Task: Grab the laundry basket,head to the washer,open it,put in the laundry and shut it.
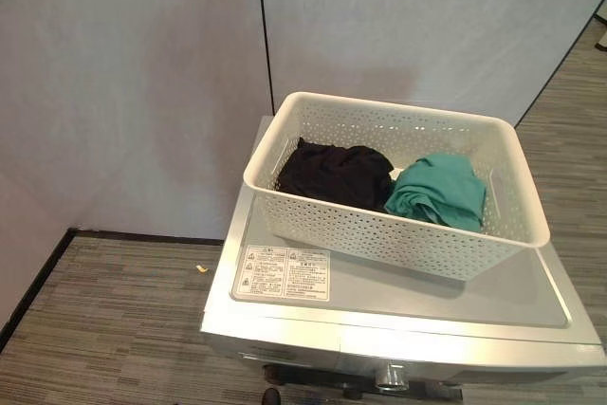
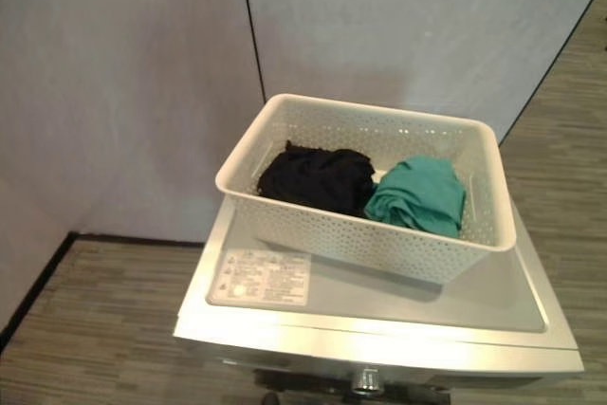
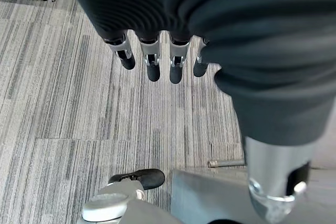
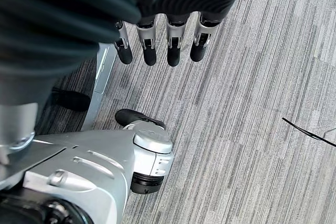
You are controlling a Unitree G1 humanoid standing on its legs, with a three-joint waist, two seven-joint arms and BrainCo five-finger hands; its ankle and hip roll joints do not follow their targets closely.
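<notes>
The fingers [image 3: 152, 61] of the left hand [image 3: 157, 19] hang straight and relaxed over the grey striped carpet floor [image 3: 68, 103], holding nothing; the right hand [image 4: 163, 3] hangs the same way, its fingers [image 4: 148, 45] loose and empty. Both arms seem lowered at the robot's sides, probably resting before the next reach. The white perforated plastic laundry basket [image 1: 379, 234] sits on top of the silver-grey front-loading washer [image 1: 398, 305], likely parked there to free both hands for the door. Inside the basket, a crumpled black garment [image 1: 332, 173] lies just beside a folded teal garment [image 1: 438, 192]. Behind the washer stand pale partition panels [image 1: 123, 82]. The laundry is not yet loaded.
</notes>
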